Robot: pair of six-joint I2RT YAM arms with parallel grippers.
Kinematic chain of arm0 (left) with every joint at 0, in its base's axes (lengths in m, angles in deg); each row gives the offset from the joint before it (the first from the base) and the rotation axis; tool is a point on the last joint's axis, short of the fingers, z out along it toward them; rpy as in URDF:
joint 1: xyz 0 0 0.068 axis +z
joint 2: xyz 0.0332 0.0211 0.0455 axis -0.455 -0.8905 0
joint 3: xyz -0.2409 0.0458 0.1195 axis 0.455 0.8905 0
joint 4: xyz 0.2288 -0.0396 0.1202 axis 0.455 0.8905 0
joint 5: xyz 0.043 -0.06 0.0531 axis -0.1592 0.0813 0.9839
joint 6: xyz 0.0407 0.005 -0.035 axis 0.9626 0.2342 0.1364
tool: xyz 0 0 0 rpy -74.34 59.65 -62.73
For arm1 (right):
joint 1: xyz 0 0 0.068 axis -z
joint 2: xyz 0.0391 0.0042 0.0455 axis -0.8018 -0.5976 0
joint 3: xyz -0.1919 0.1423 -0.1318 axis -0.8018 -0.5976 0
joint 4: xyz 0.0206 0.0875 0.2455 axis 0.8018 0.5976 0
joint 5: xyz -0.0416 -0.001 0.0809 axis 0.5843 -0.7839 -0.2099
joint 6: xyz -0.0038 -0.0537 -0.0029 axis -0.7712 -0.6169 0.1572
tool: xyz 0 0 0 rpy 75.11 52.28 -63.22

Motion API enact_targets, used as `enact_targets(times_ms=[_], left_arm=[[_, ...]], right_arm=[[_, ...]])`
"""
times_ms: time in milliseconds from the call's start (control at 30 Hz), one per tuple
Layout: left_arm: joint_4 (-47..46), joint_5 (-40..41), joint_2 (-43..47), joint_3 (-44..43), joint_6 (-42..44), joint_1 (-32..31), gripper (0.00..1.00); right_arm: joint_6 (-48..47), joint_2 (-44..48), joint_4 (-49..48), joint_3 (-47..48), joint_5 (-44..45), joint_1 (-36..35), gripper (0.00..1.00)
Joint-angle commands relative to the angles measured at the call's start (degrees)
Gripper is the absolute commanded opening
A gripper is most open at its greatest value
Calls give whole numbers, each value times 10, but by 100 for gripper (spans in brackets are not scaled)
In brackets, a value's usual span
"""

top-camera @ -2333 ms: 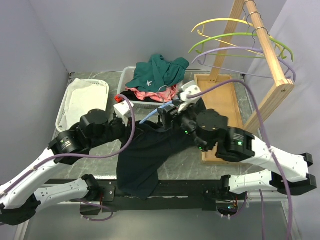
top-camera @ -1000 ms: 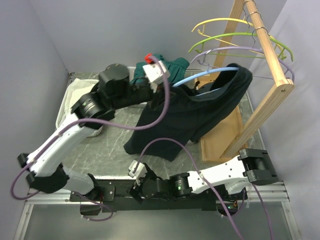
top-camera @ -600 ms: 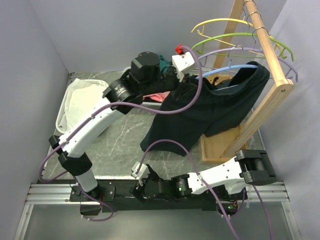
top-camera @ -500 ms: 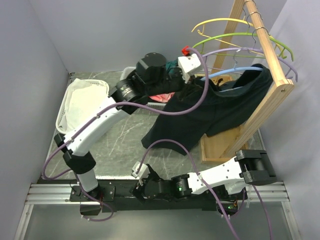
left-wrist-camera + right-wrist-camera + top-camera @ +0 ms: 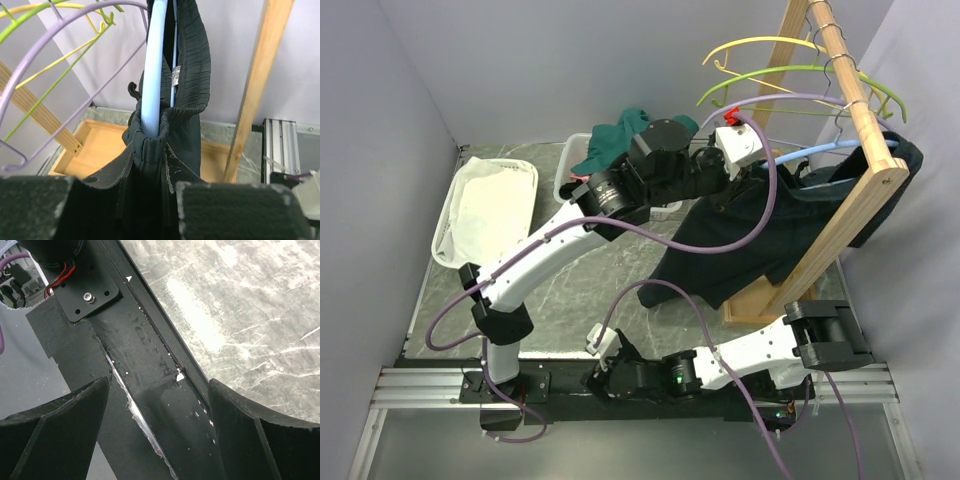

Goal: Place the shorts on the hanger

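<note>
Left gripper is pinched on the shorts bunched over the blue hanger, far right by the wooden rack. Right gripper sits wide and empty near the front edge. Letting go before the hook catches the rail would probably drop everything.

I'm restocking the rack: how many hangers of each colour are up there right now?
yellow hanger: 1
green hanger: 1
lavender hanger: 1
light-blue hanger: 1
Total: 4
</note>
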State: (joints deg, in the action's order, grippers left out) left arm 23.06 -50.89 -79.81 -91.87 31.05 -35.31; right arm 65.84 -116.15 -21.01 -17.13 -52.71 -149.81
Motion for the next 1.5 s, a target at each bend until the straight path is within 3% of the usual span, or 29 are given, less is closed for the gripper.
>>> enact_targets(times_ms=[0, 400, 500, 567, 600, 667, 700, 733, 1000, 1100, 1267, 1467], left_arm=[[-94, 12, -7, -53, 7, -8, 1], [-109, 19, -37, -38, 7, -14, 2], [-121, 23, -36, -25, 5, -14, 31], [-123, 25, -34, -25, 6, -14, 43], [-123, 32, -30, -24, 7, -14, 67], [-128, 39, -23, -20, 6, -14, 80], [-130, 45, -10, -9, 7, -13, 96], [-132, 47, -2, -2, 4, -13, 99], [-135, 104, 113, 123, -46, -13, 96], [-131, 174, 165, 181, -80, -11, 96], [-72, 252, 242, 263, -202, 7, 96], [-35, 297, 371, 456, -319, 52, 96]], right_arm=[[15, 1, -20, -8, 20, -3, 87], [25, 2, -9, -8, 33, -2, 87], [28, 2, -8, -8, 38, -3, 87], [28, 1, -5, -8, 40, -3, 87], [29, 1, -5, -7, 41, -3, 87], [30, 1, -4, -6, 43, -3, 87], [30, 1, -5, -6, 44, -3, 87], [30, 0, -6, -7, 45, -2, 87], [28, -6, -11, -5, 56, -1, 89], [32, 1, -16, -12, 56, 7, 90], [46, 22, -27, -38, 56, 28, 91], [74, 67, -33, -76, 53, 69, 92]])
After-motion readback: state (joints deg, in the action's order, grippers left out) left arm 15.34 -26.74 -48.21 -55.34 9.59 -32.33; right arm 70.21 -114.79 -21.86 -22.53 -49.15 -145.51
